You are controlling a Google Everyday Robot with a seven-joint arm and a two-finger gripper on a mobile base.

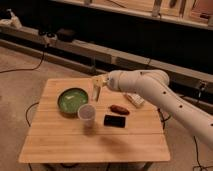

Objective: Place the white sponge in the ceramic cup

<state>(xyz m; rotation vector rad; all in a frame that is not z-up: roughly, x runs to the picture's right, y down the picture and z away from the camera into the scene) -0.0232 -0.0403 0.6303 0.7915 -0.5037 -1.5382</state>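
Note:
My gripper [96, 91] hangs above the table, just right of the green bowl and a little above and behind the ceramic cup [86, 113]. It is shut on the white sponge [97, 82], a small off-white block held between the fingers. The cup is small, white and round, and stands upright at the bowl's front right edge. No other sponge lies on the table.
A wide green bowl [71, 101] sits at the left of the wooden table [75, 145]. A flat black rectangle [114, 120] and a reddish-brown item [119, 109] lie right of the cup. A whitish bottle-like item [134, 99] lies under my arm. Shelving runs behind.

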